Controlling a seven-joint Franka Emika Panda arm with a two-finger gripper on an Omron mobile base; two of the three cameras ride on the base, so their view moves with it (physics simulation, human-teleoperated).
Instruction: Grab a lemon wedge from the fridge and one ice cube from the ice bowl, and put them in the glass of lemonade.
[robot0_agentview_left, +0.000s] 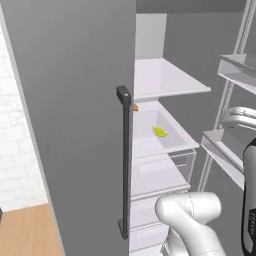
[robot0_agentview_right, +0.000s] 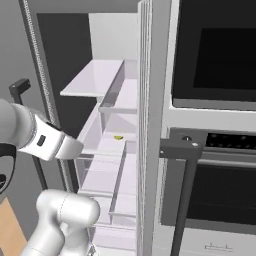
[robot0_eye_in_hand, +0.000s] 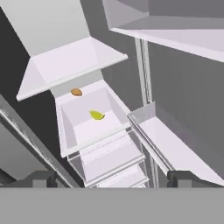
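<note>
Gripper (robot0_eye_in_hand: 113, 178): jaws spread to full width, nothing between them; both finger tips show at the bottom of the hand view, set far apart. It sits outside the fridge (robot0_agentview_left: 75, 125), facing into the open compartment and well apart from any shelf. The white arm (robot0_agentview_right: 42, 140) reaches in from the left in the right base view.

Along the line of sight lies a white tray shelf (robot0_eye_in_hand: 65, 127) with raised walls, below a flat white shelf (robot0_eye_in_hand: 65, 61). The lemon wedge (robot0_eye_in_hand: 97, 115) lies on the tray floor, about midway between its side walls and nearer the back wall than the front edge. A small orange piece (robot0_eye_in_hand: 76, 92) sits at the tray's back edge, apart from the wedge. Below the tray are clear drawers (robot0_eye_in_hand: 113, 162). The open door's shelves (robot0_eye_in_hand: 175, 148) run along the right of the hand view.

Step in hand, as judged: first pick, approach to the wedge; nothing is grasped yet. Ice cube and glass steps are not begun.

Next move calls for: advance between the upper shelf and the tray's front wall, drop over the wedge, and close on it across its narrow side. Risks: clipping the tray's front edge or the door shelf; taking the orange piece by mistake
</note>
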